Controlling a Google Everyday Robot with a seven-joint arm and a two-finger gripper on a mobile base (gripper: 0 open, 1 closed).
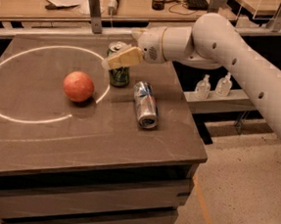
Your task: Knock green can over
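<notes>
The green can (119, 75) stands upright on the dark table (80, 128), near the right edge of a white circle marked on it. My gripper (116, 61) reaches in from the right on a white arm (224, 47). Its pale fingers lie across the front upper part of the green can, covering much of its top.
A silver-and-blue can (145, 104) lies on its side just right of the green can. A red-orange apple (78, 86) sits left of it inside the white circle (12, 115). A cluttered workbench (66, 2) runs behind the table. Two small bottles (214, 86) stand on a shelf at right.
</notes>
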